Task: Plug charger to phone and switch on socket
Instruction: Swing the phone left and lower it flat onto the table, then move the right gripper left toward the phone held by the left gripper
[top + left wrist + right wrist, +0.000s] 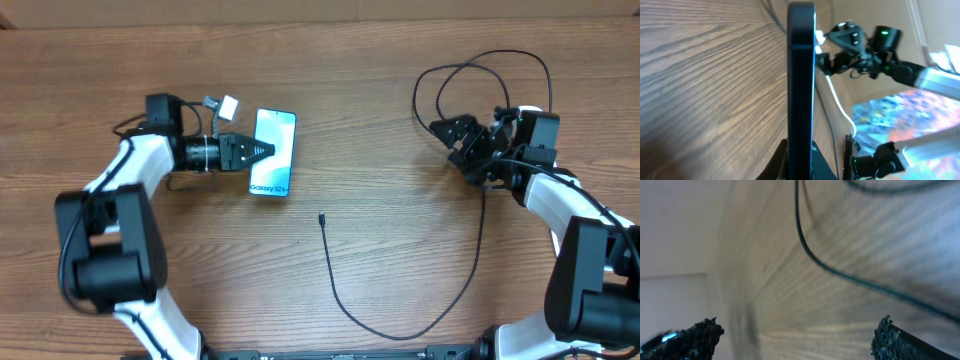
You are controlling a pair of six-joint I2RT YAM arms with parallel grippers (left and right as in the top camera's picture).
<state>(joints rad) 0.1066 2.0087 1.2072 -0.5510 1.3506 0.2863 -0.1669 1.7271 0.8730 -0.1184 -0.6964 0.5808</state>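
Observation:
The phone (274,150) has a lit teal screen and is held up above the table's left centre. My left gripper (263,152) is shut on its left long edge. In the left wrist view the phone (801,75) shows edge-on between the black fingers (822,162). The charger cable (345,300) runs from its free connector tip (321,217) in a curve along the front, then up to loose loops (480,65) at the back right. My right gripper (458,138) hangs open over those loops, holding nothing. Its wrist view shows two strands of cable (805,245) above wide-apart fingertips (887,335). The socket is hidden.
A small white piece (529,111) shows beside the right wrist; I cannot tell what it is. A small white block (228,103) sits beside the left wrist. The wooden tabletop (380,150) lies between the arms.

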